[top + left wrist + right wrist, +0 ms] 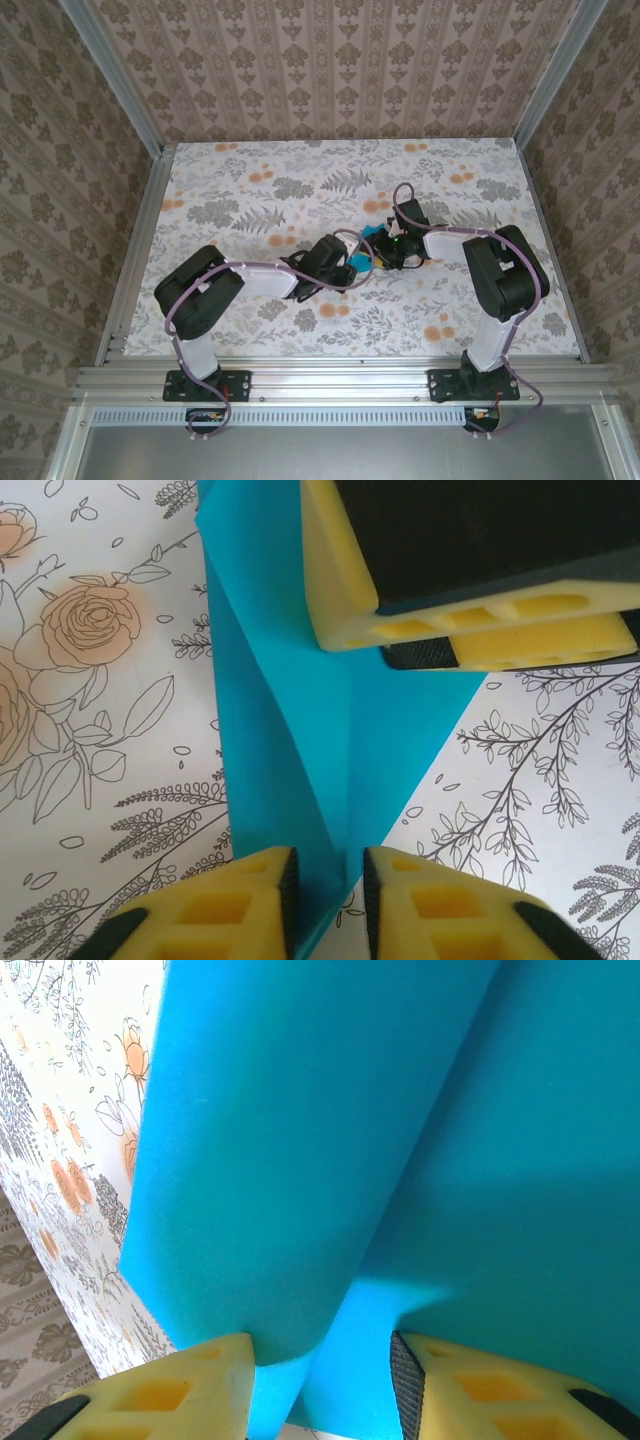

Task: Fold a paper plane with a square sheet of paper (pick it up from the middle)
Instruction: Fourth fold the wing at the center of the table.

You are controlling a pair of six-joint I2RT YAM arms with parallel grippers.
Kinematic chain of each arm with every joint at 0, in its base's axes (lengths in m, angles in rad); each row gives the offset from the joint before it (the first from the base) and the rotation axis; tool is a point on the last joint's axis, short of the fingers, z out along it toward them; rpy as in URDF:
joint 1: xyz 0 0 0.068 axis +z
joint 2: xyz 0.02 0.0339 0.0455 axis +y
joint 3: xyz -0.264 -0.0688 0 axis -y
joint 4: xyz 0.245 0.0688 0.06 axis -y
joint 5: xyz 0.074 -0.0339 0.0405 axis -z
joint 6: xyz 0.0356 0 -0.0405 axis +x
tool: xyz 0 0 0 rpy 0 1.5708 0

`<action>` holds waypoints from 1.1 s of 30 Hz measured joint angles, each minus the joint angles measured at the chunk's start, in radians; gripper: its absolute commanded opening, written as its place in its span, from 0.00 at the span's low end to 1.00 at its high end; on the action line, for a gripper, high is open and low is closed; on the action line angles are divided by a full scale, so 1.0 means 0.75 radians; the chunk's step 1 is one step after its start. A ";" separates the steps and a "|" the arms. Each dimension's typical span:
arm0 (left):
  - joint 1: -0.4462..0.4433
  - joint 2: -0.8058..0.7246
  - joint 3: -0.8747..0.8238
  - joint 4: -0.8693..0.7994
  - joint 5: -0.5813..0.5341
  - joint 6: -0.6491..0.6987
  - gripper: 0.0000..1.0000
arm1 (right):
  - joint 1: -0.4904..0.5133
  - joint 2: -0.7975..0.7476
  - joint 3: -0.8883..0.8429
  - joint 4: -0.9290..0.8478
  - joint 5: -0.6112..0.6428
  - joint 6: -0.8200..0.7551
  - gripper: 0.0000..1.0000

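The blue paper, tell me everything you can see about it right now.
The blue paper is thin, plain, bright cyan and unmarked, folded into a narrower shape with sharp diagonal creases and a raised ridge. It is mid-table over the flowered tabletop, between the two arms. One end passes between the fingers of the left gripper; the right gripper is part open around a bulging fold at the other end.

Floral-print table (250,200), damask wallpaper walls (330,60)
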 measured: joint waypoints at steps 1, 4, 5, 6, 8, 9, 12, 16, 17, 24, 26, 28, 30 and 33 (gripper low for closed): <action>0.000 0.000 0.004 -0.008 0.001 -0.001 0.20 | 0.000 0.000 0.000 -0.001 0.000 -0.001 0.44; 0.002 0.000 0.013 -0.026 0.003 -0.002 0.15 | 0.000 0.001 0.001 -0.002 0.001 -0.001 0.44; 0.002 0.000 0.015 -0.029 0.007 -0.003 0.14 | 0.000 0.001 0.001 -0.002 0.001 -0.001 0.44; 0.005 0.000 0.018 -0.034 0.013 -0.004 0.13 | 0.000 0.001 0.001 -0.002 0.001 -0.001 0.44; 0.016 0.000 0.020 -0.041 0.040 -0.016 0.09 | 0.000 0.001 0.001 -0.002 0.001 -0.001 0.44; 0.027 0.000 0.021 -0.043 0.062 -0.026 0.07 | 0.000 0.001 0.001 -0.002 0.001 -0.001 0.44; 0.069 0.000 0.021 -0.046 0.140 -0.061 0.06 | 0.000 0.001 0.001 -0.001 0.000 -0.002 0.45; 0.139 0.000 0.021 -0.032 0.276 -0.126 0.06 | -0.002 0.001 -0.002 0.011 -0.003 -0.006 0.45; 0.156 0.000 0.021 -0.023 0.307 -0.143 0.07 | -0.003 0.001 -0.004 0.015 -0.003 -0.008 0.46; 0.212 0.001 0.014 0.038 0.428 -0.219 0.23 | -0.007 -0.001 -0.008 0.024 -0.003 -0.032 0.46; 0.212 0.001 0.014 0.046 0.443 -0.221 0.28 | -0.007 -0.001 -0.008 0.023 -0.003 -0.033 0.46; 0.211 0.001 0.014 0.048 0.454 -0.218 0.32 | -0.007 0.000 -0.005 0.019 -0.002 -0.033 0.46; 0.211 0.001 0.014 0.048 0.460 -0.211 0.33 | -0.007 0.003 0.001 0.010 -0.001 -0.033 0.47; 0.211 0.001 0.014 0.047 0.460 -0.202 0.33 | -0.007 0.006 0.010 -0.002 -0.001 -0.033 0.48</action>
